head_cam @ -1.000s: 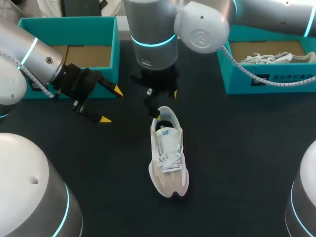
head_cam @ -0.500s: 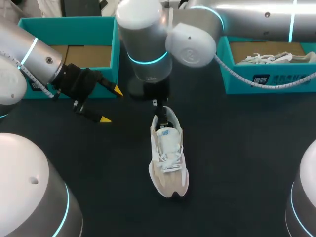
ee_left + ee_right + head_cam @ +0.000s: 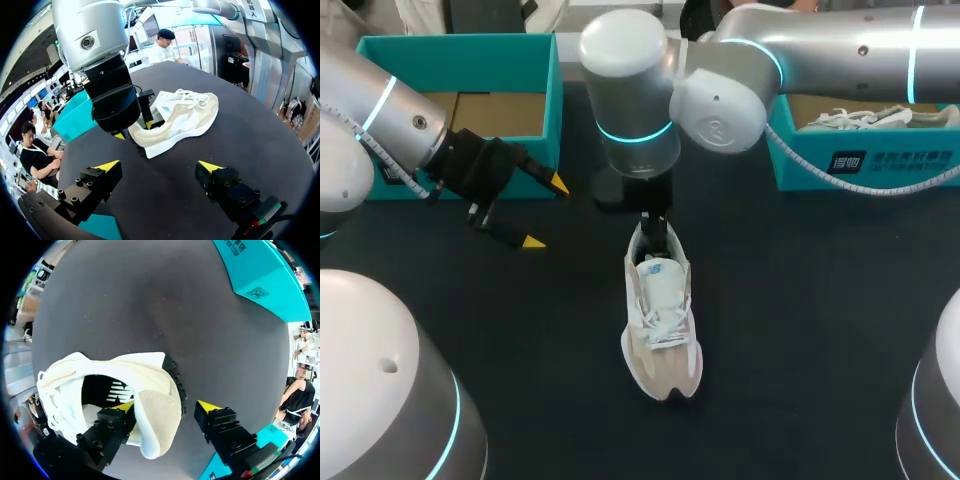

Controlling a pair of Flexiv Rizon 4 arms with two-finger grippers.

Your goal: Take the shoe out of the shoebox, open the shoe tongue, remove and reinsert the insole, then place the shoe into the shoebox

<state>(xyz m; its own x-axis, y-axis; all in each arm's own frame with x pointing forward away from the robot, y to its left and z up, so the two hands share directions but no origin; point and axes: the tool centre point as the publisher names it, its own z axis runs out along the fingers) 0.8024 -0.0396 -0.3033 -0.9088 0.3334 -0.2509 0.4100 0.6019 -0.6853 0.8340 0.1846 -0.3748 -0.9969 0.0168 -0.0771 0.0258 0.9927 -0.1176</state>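
The white and beige shoe lies on the black table, toe toward me. My right gripper hangs straight down over its heel, mostly hidden under the wrist. In the right wrist view the right gripper straddles the heel collar: one finger sits inside the shoe opening above the dark insole, while the other stands outside, a gap away from the heel. My left gripper is open to the shoe's left, by the left box. Ahead of the left gripper lies the shoe, with nothing between its fingers.
An open teal shoebox with a bare cardboard floor stands at the back left. A second teal shoebox at the back right holds another white shoe. The right arm's cable drapes across that box.
My right arm has swung and lowered its gripper onto the shoe's heel, and its fingers have drawn somewhat closer together. The left arm and the shoe have stayed put.
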